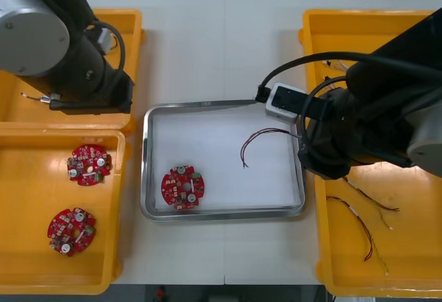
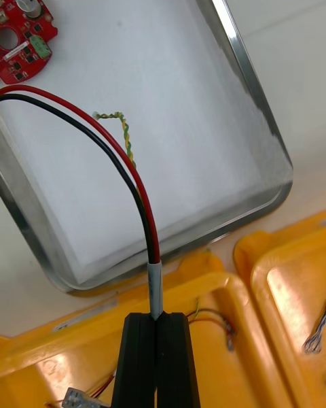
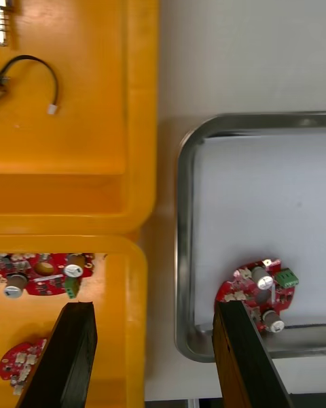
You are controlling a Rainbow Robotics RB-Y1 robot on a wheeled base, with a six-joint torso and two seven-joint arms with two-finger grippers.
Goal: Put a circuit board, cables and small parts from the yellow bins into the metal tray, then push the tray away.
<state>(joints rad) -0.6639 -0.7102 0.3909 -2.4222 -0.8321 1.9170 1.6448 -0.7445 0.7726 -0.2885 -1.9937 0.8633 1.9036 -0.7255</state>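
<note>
The light surface (image 1: 207, 39) carries yellow bins (image 1: 62, 135), two of them at the left, and one metal tray (image 1: 148, 177), white inside. There are three circuit boards (image 1: 182, 187): one in the tray's near left corner and two in the near left bin. The right claw (image 2: 159, 319), over a right bin's rim, is clenched on one red and black cable (image 2: 151, 245) arching above the tray. The left claw (image 3: 153, 306) hangs released, above the far left bin's near right corner.

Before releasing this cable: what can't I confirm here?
Front view: each arm hides its gripper: left gripper by the left bins, right gripper at the tray rim.
Right wrist view: the edge cuts off the far end of the red and black cable.
Left wrist view: small metal part, cut by edge.
</note>
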